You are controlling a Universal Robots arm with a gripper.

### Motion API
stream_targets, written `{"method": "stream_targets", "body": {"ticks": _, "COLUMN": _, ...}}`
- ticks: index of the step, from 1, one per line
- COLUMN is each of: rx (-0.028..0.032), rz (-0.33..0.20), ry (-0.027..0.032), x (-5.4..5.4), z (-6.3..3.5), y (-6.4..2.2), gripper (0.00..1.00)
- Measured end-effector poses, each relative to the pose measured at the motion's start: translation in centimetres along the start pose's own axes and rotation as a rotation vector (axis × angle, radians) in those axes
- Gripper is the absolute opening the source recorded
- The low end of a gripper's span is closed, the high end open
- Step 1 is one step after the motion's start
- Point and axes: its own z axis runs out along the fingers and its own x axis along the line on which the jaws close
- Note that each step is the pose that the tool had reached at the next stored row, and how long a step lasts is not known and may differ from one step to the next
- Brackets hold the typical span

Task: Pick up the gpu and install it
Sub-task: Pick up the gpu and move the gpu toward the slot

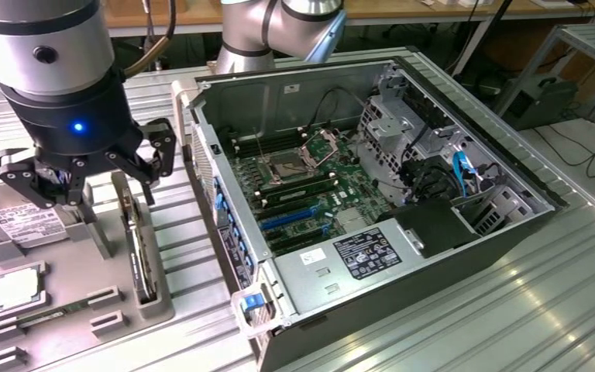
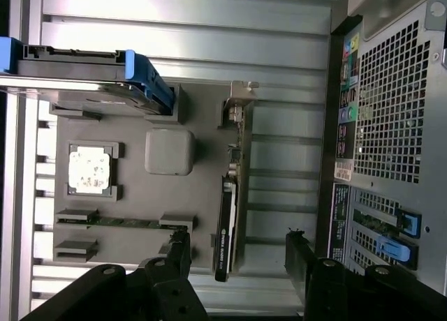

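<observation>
Okay, gripper [image 2: 237, 255] released and hovering over the gpu [image 2: 227, 216] standing on edge in the tray [image 2: 133, 192], so I'd straddle it squarely before clenching.

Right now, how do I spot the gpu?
Start at the open computer case, then look to the gray parts tray on the exterior view's left. The gpu is the thin dark card standing on edge nearest the case; the hard drive is boxy, the CPU square.

End effector [image 2: 237, 239] pointing straight down, jaws spread wide — arm [image 1: 55, 54] upright above it.
</observation>
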Motion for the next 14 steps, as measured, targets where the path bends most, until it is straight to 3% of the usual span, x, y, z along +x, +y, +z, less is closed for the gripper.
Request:
{"method": "stream_targets", "body": {"ticks": 7, "rx": 0.0024, "rz": 0.023, "ry": -0.0007, "x": 0.0, "z": 1.17, "y": -0.04, "gripper": 0.66}}
{"method": "stream_targets", "body": {"ticks": 11, "rx": 0.0107, "rz": 0.036, "ry": -0.0006, "x": 0.0, "z": 1.57, "y": -0.07, "gripper": 0.66}}
{"method": "stream_targets", "body": {"ticks": 14, "rx": 0.0116, "rz": 0.038, "ry": -0.0006, "x": 0.0, "z": 1.94, "y": -0.08, "gripper": 0.66}}
